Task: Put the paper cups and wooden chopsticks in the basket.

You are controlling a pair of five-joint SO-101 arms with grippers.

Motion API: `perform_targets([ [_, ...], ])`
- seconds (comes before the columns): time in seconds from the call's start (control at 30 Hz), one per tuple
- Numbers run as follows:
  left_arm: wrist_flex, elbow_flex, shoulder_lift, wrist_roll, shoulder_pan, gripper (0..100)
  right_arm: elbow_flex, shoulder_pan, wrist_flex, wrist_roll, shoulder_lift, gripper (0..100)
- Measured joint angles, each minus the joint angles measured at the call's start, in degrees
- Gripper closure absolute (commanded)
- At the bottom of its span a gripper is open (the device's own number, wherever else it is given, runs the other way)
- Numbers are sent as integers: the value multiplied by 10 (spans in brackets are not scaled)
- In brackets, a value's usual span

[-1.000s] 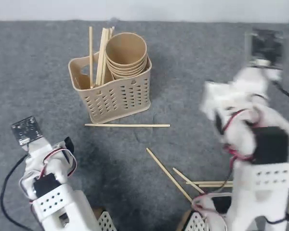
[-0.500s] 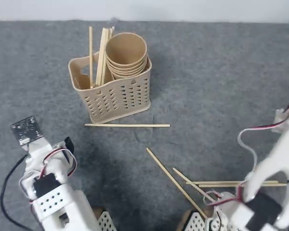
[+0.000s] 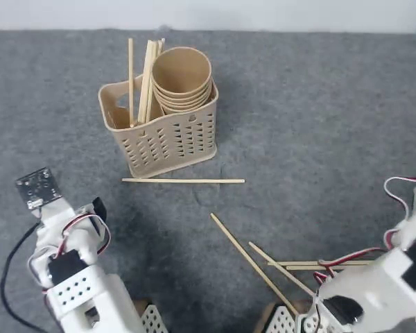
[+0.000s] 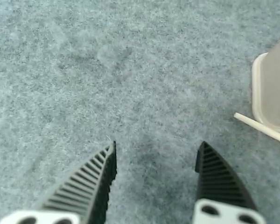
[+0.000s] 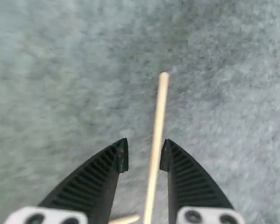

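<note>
Basket: your high view has the basket (image 3: 168, 142) standing upright on the grey tabletop (image 3: 319, 125), well apart from both arms.
Cups: the paper cups (image 3: 182, 75) sit stacked inside the basket.
Sticks in basket: a bunch of chopsticks (image 3: 148, 76) stands in the basket, just beside the cups.
Loose sticks: a single chopstick (image 3: 184, 181) lies just in front of the basket, along its front wall. The scattered chopsticks (image 3: 249, 257) lie well apart from the basket, near the right arm (image 3: 374, 288).
Left pincer: your left wrist view has the left pincer (image 4: 156, 154) spread wide over bare tabletop, holding nothing, near a basket corner and the single chopstick's end.
Right pincer: your right wrist view has the right pincer (image 5: 143, 156) slightly spread, with the straddled chopstick (image 5: 157, 135) running between its fingers. You cannot tell whether they touch it.
</note>
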Motion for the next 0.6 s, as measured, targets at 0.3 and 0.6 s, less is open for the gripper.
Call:
perform_targets([
  [0.3, 0, 0, 0, 0, 1, 736, -1, 8, -94, 53, 95, 901],
  [0.6, 0, 0, 0, 0, 0, 736, -13, 21, -110, 66, 107, 991],
])
